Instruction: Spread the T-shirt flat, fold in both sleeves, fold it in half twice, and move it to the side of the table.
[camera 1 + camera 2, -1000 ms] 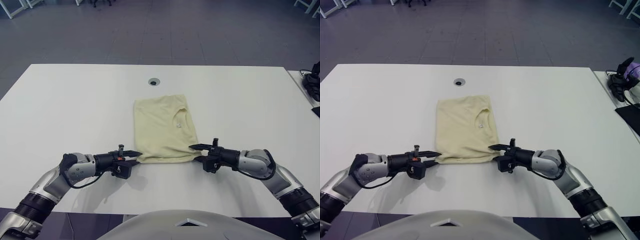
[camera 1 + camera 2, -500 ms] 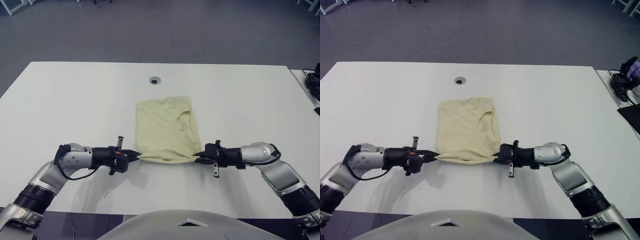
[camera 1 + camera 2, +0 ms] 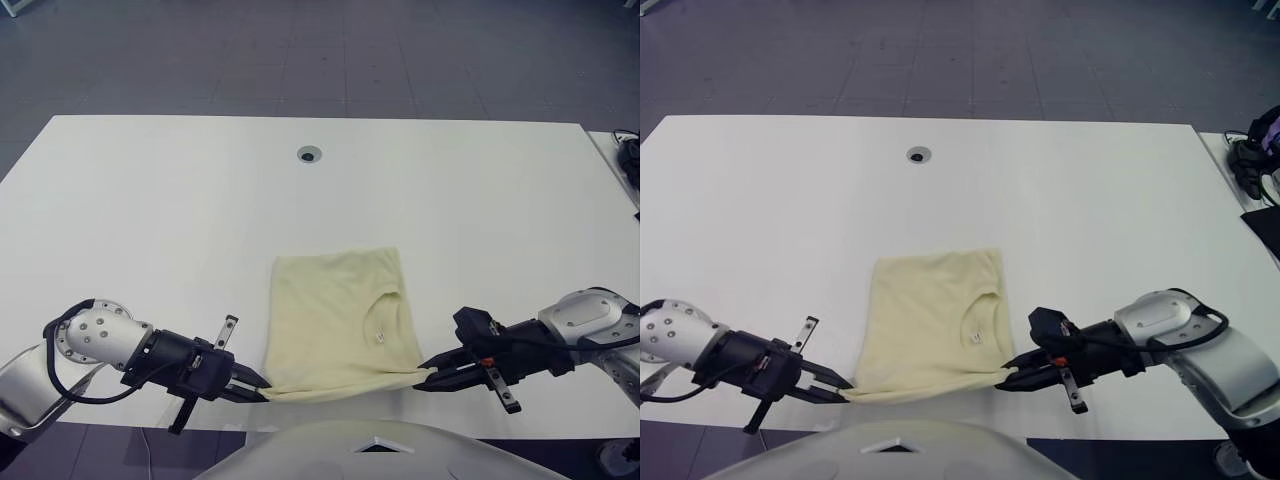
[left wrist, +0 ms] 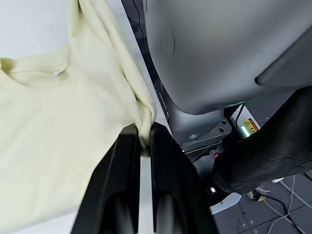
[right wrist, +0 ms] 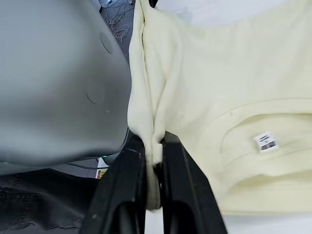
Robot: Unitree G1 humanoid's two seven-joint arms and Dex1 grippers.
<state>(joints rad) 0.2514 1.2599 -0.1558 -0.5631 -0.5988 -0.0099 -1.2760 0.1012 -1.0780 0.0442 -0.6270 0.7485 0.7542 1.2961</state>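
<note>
Your left pincer [image 3: 258, 388] is clamped shut on the lower-left corner of the T-shirt [image 3: 335, 320], and your right pincer [image 3: 428, 372] is clamped the same way on the lower-right corner. A side edge is stretched between them across the bottom centre of the frame, at the near edge of the worktop [image 3: 150, 220]. From both pincers the cloth runs up the frame, which looks to be its long axis, with the collar and label on the right half. Neither arm is nearer. I'd judge the coming fold carries that side edge straight up-frame.
</note>
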